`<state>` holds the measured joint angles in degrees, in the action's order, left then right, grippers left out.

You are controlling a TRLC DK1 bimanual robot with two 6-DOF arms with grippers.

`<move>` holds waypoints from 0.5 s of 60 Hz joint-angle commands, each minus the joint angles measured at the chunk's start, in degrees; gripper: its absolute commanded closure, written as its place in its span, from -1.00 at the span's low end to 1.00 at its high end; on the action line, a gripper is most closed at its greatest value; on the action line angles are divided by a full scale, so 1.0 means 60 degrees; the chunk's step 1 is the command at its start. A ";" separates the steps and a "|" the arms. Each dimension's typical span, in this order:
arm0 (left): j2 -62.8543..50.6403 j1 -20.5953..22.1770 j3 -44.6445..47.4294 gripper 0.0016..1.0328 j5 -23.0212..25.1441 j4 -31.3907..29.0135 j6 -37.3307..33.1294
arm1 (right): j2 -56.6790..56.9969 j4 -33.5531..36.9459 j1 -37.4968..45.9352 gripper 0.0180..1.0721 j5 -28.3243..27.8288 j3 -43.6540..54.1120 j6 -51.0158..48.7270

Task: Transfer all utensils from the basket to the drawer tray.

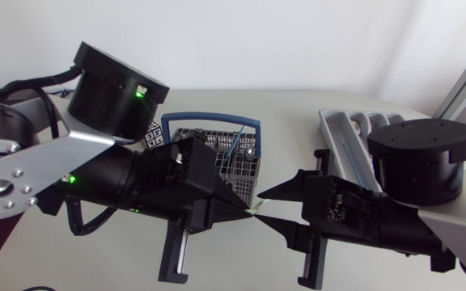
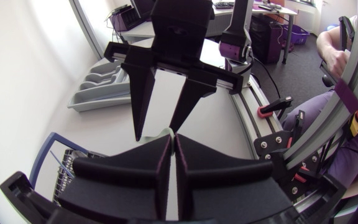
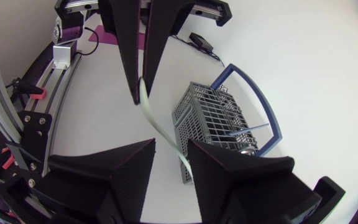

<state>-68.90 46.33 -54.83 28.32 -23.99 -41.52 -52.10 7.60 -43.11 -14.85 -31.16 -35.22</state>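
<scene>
When you look down from above, the left gripper [image 1: 245,212] and the right gripper [image 1: 262,206] meet tip to tip over the table, in front of the basket [image 1: 191,136]. The left gripper's two fingers are pressed together on one end of a thin pale green utensil [image 1: 256,210]. The right gripper's fingers stand apart, and the green utensil pokes in between them. The grey wire basket has a blue handle, and a blue utensil [image 1: 235,145] leans inside it. The grey drawer tray [image 1: 330,129] lies on the table behind the right arm. From the left wrist, the left gripper [image 2: 173,138] is pinched tight, with a bit of the green utensil [image 2: 165,132] showing at its tips. Right ahead of it hangs the right gripper [image 2: 155,134] with its fingers spread. The drawer tray [image 2: 95,93] sits farther off past that gripper. From the right wrist, the right gripper [image 3: 171,146] is spread wide, and the green utensil [image 3: 160,127] runs from the left gripper [image 3: 140,96] down into the gap between its fingers. I cannot tell if those fingers touch it. The basket [image 3: 207,115] stands on the table beside the utensil, with the blue utensil [image 3: 248,129] in it.
</scene>
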 commanded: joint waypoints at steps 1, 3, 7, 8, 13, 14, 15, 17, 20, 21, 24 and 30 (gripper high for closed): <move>-0.0176 0.0116 -0.0340 0.94 0.0144 -0.0074 0.0225 | -0.0238 -0.0153 -0.0095 0.34 -0.0015 -0.0007 -0.0194; -0.0176 0.0131 -0.0354 0.94 0.0144 -0.0074 0.0240 | -0.0297 -0.0153 -0.0095 0.36 -0.0015 -0.0007 -0.0209; -0.0205 0.0131 -0.0398 0.94 0.0144 -0.0074 0.0269 | -0.0385 -0.0240 -0.0095 0.60 -0.0015 -0.0022 -0.0209; -0.0220 0.0131 -0.0413 0.94 0.0144 -0.0074 0.0269 | -0.0399 -0.0240 -0.0095 0.65 -0.0015 -0.0022 -0.0209; -0.0264 0.0145 -0.0471 0.94 0.0144 -0.0074 0.0298 | -0.0458 -0.0240 -0.0080 0.90 0.0029 -0.0022 -0.0194; -0.0264 0.0145 -0.0486 0.94 0.0144 -0.0074 0.0313 | -0.0458 -0.0226 -0.0066 0.90 0.0029 -0.0022 -0.0179; -0.0264 0.0145 -0.0486 0.94 0.0159 -0.0074 0.0328 | -0.0458 -0.0211 -0.0066 0.90 0.0029 -0.0022 -0.0150; -0.0264 0.0145 -0.0501 0.94 0.0173 -0.0074 0.0342 | -0.0458 -0.0197 -0.0066 0.90 0.0029 -0.0022 -0.0121; -0.0264 0.0145 -0.0515 0.94 0.0203 -0.0074 0.0372 | -0.0473 -0.0167 -0.0022 0.90 0.0044 -0.0037 -0.0077; -0.0264 0.0145 -0.0515 0.94 0.0203 -0.0074 0.0372 | -0.0487 -0.0153 -0.0007 0.90 0.0029 -0.0051 -0.0077; -0.0264 0.0160 -0.0530 0.94 0.0203 -0.0060 0.0416 | -0.0487 -0.0094 -0.0007 0.90 0.0014 -0.0051 -0.0077; -0.0264 0.0087 -0.0618 0.54 0.0203 0.0087 0.0665 | -0.0517 0.0067 -0.0007 0.90 -0.0015 -0.0051 -0.0077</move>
<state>-69.82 46.68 -56.27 28.49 -24.53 -39.20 -54.37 7.35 -43.35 -15.05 -31.16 -36.36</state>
